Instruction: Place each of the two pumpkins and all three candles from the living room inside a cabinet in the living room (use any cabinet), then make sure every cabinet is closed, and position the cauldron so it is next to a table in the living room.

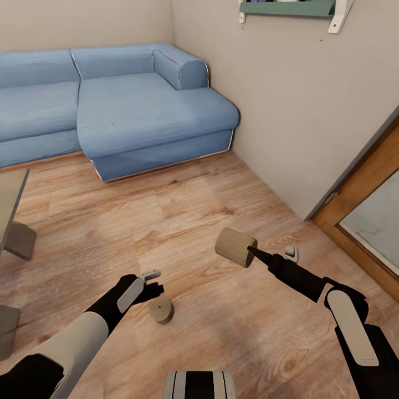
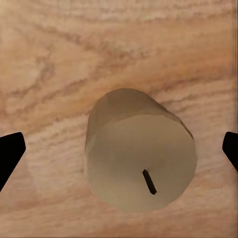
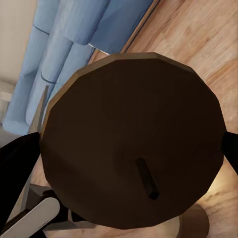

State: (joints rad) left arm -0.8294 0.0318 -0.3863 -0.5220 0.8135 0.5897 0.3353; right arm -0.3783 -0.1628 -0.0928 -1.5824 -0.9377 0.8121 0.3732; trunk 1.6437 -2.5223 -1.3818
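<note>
A tan candle [image 1: 161,309] stands upright on the wood floor, wick up. My left gripper [image 1: 151,284] hovers just above and beside it. In the left wrist view the candle [image 2: 141,158] sits between the spread black fingertips [image 2: 10,153], so my left gripper [image 2: 119,151] is open and not touching it. My right gripper [image 1: 256,252] is shut on a second candle [image 1: 235,247], held on its side above the floor. Its dark wick end [image 3: 134,148] faces the right wrist camera, with the right gripper [image 3: 126,153] closed around it.
A blue corner sofa [image 1: 138,105] stands against the far walls. A grey table [image 1: 12,191] juts in at the left edge. A wooden door frame with a glass pane [image 1: 366,194] lies at the right. Wood floor [image 1: 166,221] stretches between sofa and arms.
</note>
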